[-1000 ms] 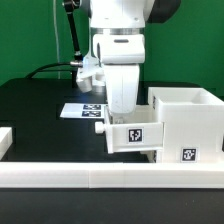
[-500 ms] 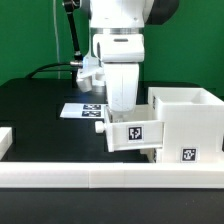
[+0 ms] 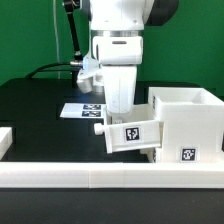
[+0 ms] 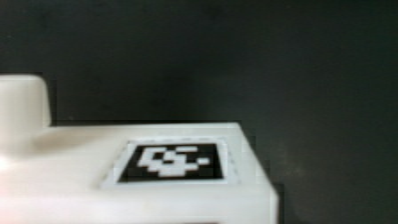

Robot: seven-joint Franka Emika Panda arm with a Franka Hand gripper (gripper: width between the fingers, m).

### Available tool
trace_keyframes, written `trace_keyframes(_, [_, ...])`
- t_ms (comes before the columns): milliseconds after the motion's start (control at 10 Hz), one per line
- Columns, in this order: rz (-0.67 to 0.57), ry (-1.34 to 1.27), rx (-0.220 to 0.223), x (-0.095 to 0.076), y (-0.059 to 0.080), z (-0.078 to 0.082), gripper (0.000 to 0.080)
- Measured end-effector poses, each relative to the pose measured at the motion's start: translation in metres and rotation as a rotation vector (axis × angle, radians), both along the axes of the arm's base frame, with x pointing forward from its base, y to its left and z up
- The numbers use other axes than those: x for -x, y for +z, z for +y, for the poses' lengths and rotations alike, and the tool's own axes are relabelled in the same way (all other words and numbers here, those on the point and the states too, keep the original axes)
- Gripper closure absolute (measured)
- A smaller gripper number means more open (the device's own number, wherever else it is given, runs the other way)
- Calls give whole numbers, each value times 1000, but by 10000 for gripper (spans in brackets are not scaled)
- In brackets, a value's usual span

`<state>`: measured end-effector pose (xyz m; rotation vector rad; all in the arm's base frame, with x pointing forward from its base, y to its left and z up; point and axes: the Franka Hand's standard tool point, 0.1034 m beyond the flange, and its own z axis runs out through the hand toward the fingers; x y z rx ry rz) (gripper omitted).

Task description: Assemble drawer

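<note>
A small white drawer part (image 3: 131, 136) with a black marker tag on its face hangs slightly tilted just above the table, touching the open side of the bigger white drawer case (image 3: 186, 118) at the exterior view's right. My gripper (image 3: 121, 112) comes straight down onto this part and is shut on it; its fingertips are hidden behind the part. In the wrist view the same part (image 4: 169, 205) fills the near field, with its tag (image 4: 175, 161) and a white knob (image 4: 18, 110). The black table lies beyond.
The marker board (image 3: 82, 110) lies flat on the black table behind the arm. A long white rail (image 3: 100, 180) runs along the front edge. A white block (image 3: 5, 140) sits at the exterior view's left edge. Cables hang behind the arm.
The held drawer part has tilted a little and sunk slightly against the case. The arm has barely moved.
</note>
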<state>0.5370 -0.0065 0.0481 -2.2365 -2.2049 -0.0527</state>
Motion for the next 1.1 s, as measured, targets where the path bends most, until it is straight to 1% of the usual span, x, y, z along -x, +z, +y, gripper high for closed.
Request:
trace_keyframes(200, [-11,5,0,-8,5,4,757])
trace_keyframes(600, [-3,-34,-4,-4,0,8,757])
trace_keyframes(700, [-1,-38,-5,-7,2,11,757])
trace_keyframes(800, [-4,-46,-6,-6,0,13,757])
trace_keyframes(1100, [-24,-44,-9,-5,-1,10,757])
